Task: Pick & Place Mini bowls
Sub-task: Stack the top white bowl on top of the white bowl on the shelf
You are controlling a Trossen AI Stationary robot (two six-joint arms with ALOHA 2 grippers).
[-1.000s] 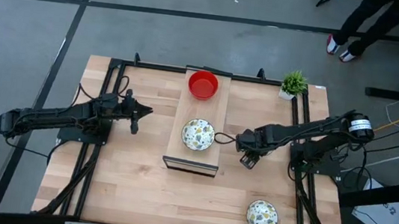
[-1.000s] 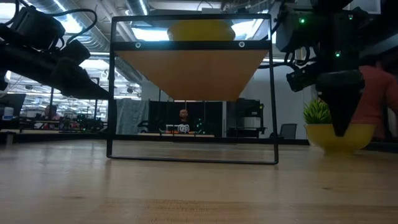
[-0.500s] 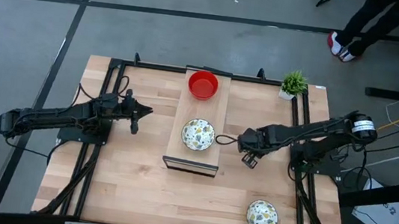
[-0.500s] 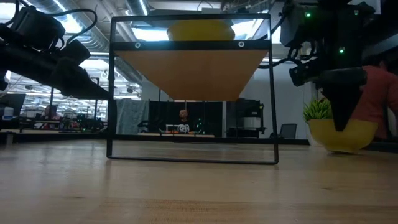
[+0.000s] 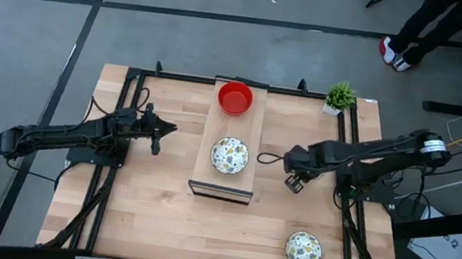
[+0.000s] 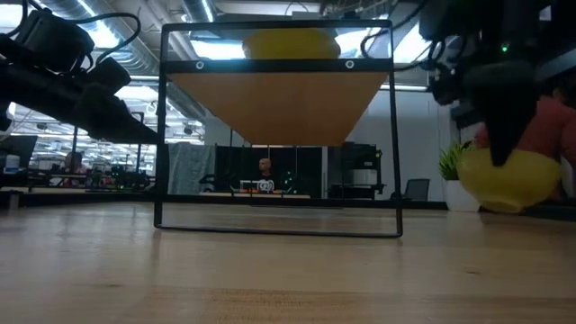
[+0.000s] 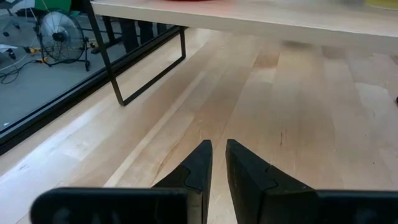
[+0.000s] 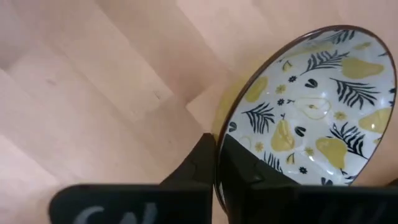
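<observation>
Right tool [image 5: 295, 183] now clenched shut on a patterned bowl's rim, wide a second ago, and rising to the right of the patterned bowl [image 5: 229, 155] left at frame centre on the raised shelf [image 5: 207, 183]. Reads as a bowl just picked up. Next candidate likely the third patterned bowl [image 5: 303, 249], lower right on the counter [image 5: 152, 208]. Left tool [image 5: 157, 137] parked centre-left.

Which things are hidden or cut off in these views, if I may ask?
High view: the held patterned bowl is hidden beneath the right gripper.
Low view: the shelf hides all but the yellow side of one bowl on it.
Right wrist view: the picture's edge cuts off the held bowl's rim.
</observation>
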